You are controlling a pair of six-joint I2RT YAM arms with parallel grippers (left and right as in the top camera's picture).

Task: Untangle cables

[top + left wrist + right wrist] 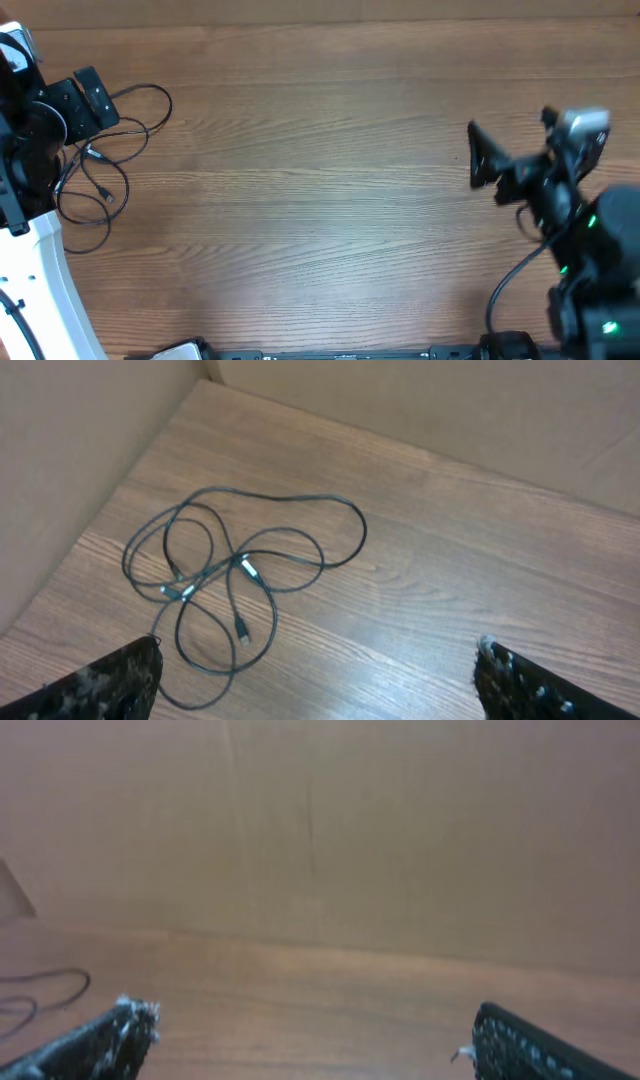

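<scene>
Your cables (100,165) lie in one loose tangle at the far left of the table (320,200), below your left hand. From overhead you see several thin black loops crossing one another, with small silvery plug ends near the middle of the bundle.

Your left hand (100,95) hangs over the upper edge of that tangle. In the left wrist view the hand (320,648) is spread wide and holds nothing. The cables (245,567) lie on the wood ahead of it, more toward the finger at the left of the picture. The lowest loop runs right up to that finger's tip (whether it touches, you cannot tell from here). At least three plug ends show there: two close together where the loops cross, and one lower down inside a loop.

Your right hand (505,150) sits well apart, over the right side of the table, pointing toward the middle. Its wrist view shows the hand (315,1012) spread wide too, with only bare wood between the fingers. A small curve of cable (88,982) shows at the far left edge of that view.
</scene>
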